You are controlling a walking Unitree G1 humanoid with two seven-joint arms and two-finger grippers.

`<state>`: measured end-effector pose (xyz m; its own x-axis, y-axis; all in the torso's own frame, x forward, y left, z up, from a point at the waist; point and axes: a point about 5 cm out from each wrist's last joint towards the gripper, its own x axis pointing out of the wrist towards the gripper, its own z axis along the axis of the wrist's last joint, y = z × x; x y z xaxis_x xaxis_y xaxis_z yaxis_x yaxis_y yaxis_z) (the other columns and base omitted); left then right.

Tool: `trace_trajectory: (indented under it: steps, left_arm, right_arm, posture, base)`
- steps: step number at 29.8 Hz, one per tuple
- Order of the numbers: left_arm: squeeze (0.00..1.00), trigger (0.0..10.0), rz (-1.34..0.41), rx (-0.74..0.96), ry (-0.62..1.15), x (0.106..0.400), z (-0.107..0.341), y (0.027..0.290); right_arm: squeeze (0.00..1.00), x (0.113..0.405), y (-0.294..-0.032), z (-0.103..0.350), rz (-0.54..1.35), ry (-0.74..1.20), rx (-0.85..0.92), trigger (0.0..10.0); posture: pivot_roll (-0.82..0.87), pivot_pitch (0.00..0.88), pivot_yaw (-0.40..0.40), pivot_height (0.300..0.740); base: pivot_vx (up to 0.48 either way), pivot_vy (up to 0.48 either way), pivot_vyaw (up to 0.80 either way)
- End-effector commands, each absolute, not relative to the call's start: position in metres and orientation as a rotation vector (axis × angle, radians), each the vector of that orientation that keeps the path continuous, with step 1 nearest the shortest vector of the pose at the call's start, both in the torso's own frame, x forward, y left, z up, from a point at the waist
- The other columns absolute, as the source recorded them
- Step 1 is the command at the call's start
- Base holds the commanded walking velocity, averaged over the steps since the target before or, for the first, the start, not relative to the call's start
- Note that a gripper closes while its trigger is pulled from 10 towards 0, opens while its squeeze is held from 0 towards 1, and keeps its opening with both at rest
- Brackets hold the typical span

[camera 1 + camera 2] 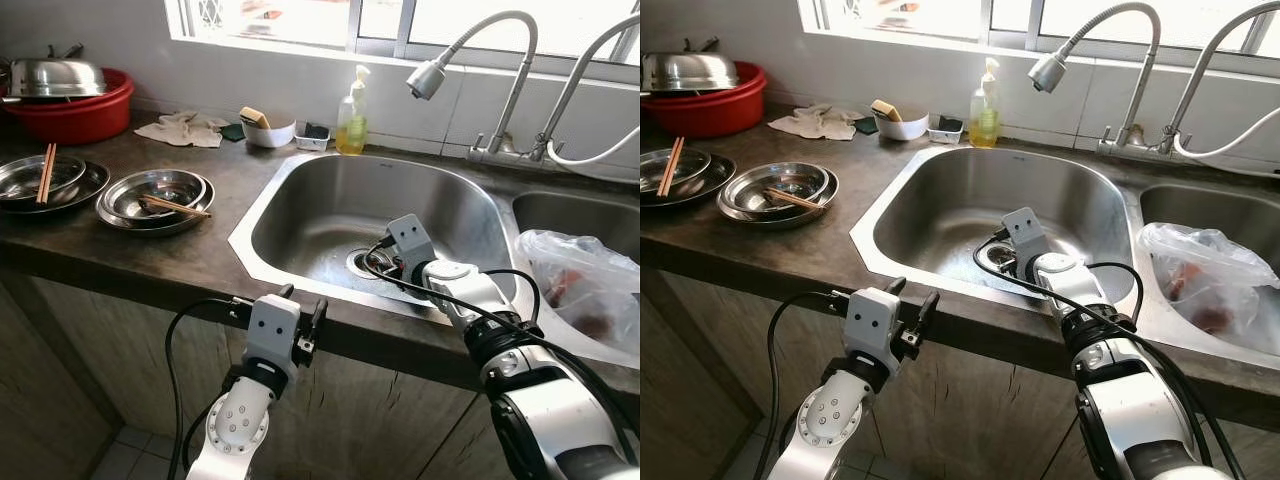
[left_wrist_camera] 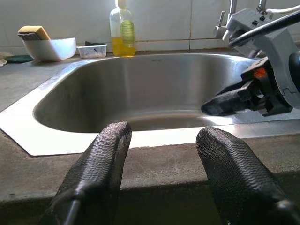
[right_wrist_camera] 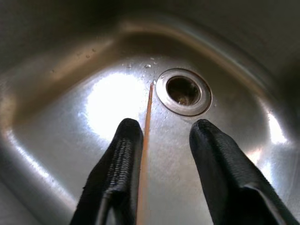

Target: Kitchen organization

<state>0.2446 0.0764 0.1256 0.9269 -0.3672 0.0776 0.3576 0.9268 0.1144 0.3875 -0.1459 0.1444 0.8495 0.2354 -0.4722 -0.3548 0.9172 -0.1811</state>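
My right gripper hangs low inside the steel sink, open, just short of the drain. A thin wooden chopstick lies on the sink floor between its fingers, closer to one finger; whether they touch is unclear. My left gripper is open and holds nothing at the counter's front edge, facing the sink. On the counter to the left, a steel bowl holds chopsticks, and a second steel dish holds another pair.
A red basin with a steel lid stands at the back left. Behind the sink are a cloth, a white bowl with a sponge and a soap bottle. A faucet head overhangs the sink. A plastic bag fills the right basin.
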Motion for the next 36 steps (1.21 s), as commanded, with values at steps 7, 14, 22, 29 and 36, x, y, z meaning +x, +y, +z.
trace_trajectory:
  steps: [7, 14, 22, 29, 36]
  left_arm:
    - [0.00, 10.0, -0.378, 0.094, -0.100, 0.244, 0.129, 0.074]
    - [0.00, 10.0, -0.378, 0.097, -0.091, 0.243, 0.127, 0.075]
    - [0.00, 10.0, -0.399, 0.114, -0.077, 0.243, 0.123, 0.074]
    - [0.00, 10.0, -0.416, 0.134, -0.092, 0.242, 0.125, 0.073]
    - [0.00, 10.0, -0.428, 0.137, -0.084, 0.233, 0.123, 0.077]
  right_arm:
    - [0.53, 0.382, -0.146, 0.157, 0.298, 0.334, -0.191, 10.0]
    - [0.00, 0.356, -0.150, 0.193, 0.230, 0.004, -0.087, 10.0]
    - [0.00, 0.305, -0.159, 0.196, 0.061, -0.189, -0.018, 10.0]
    - [0.00, 0.262, -0.150, 0.174, 0.115, -0.209, -0.029, 10.0]
    - [0.00, 0.239, -0.146, 0.163, 0.148, -0.172, -0.007, 10.0]
  posture:
    - [0.02, 0.000, -0.079, 0.740]
    - [0.01, 0.000, -0.068, 0.740]
    - [-0.01, 0.000, -0.049, 0.740]
    - [-0.01, 0.000, -0.037, 0.740]
    - [-0.01, 0.000, -0.030, 0.740]
  base:
    - [0.000, 0.000, 0.00]
    - [0.000, 0.000, 0.00]
    - [0.000, 0.000, 0.00]
    - [0.000, 0.000, 0.00]
    - [0.000, 0.000, 0.00]
